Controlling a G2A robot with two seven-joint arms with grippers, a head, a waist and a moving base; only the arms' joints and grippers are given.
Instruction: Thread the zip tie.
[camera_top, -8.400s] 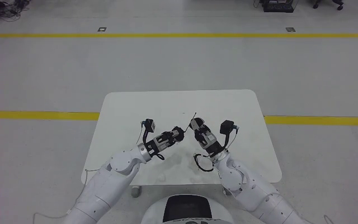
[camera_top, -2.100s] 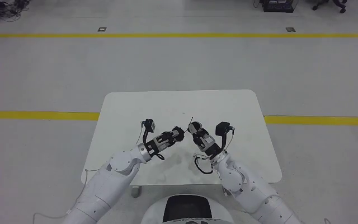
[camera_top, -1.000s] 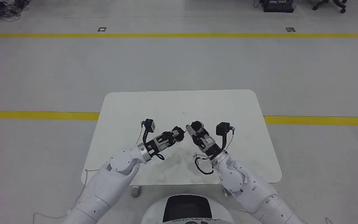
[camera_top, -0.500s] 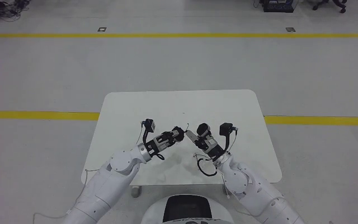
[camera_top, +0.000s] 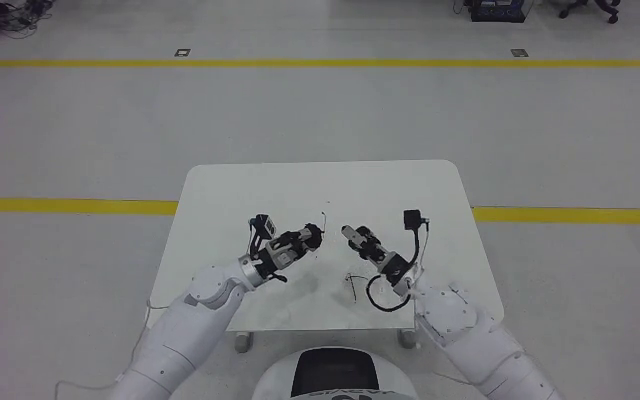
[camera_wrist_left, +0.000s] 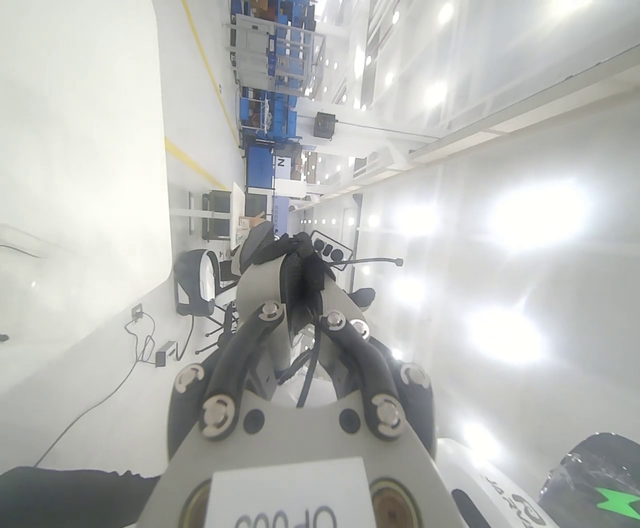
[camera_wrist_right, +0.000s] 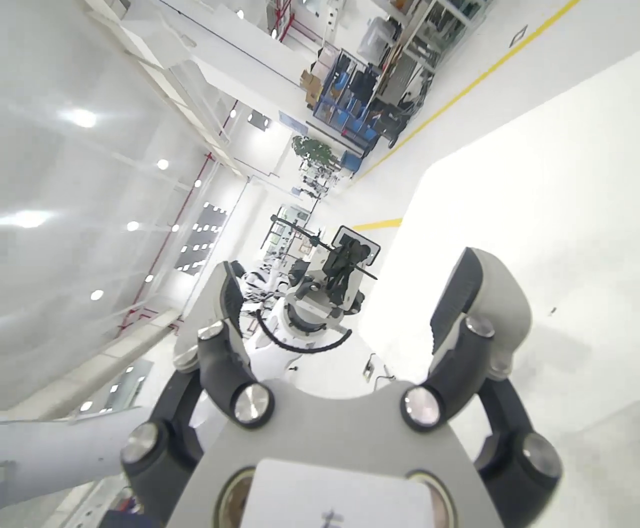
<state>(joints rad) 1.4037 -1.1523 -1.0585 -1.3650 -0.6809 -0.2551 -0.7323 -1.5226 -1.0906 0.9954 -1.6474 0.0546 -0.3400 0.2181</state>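
Presently the zip tie is clamped in the left end effector, whose fingers are closed tight upon it above the counter. The right end effector stands just beside and facing it, apart from the tie and touching nothing. Relation governing the next move: from the right end effector the tie lies straight ahead, as the right wrist view shows, with the left end effector framed between the two spread fingers but farther off. The tie's long axis runs crosswise to the left fingers: a thin black strap passes through the grip with a free length on either side. In the top view one free length points away from the robot, toward the far edge of the counter. One end carries a small knob, judged to be the head; the other tapers. Whether the tail has been passed through the head cannot be told from these views, and no closed loop is discernible. The left arm is the nearer, being in contact; the right is the free one. Right end effector: wide open, empty. Judgement: if threading is not yet done, the right arm would need to close the short gap and take a free end in line with the strap's axis; a skewed approach risks bending the strap or shifting it in the left grip
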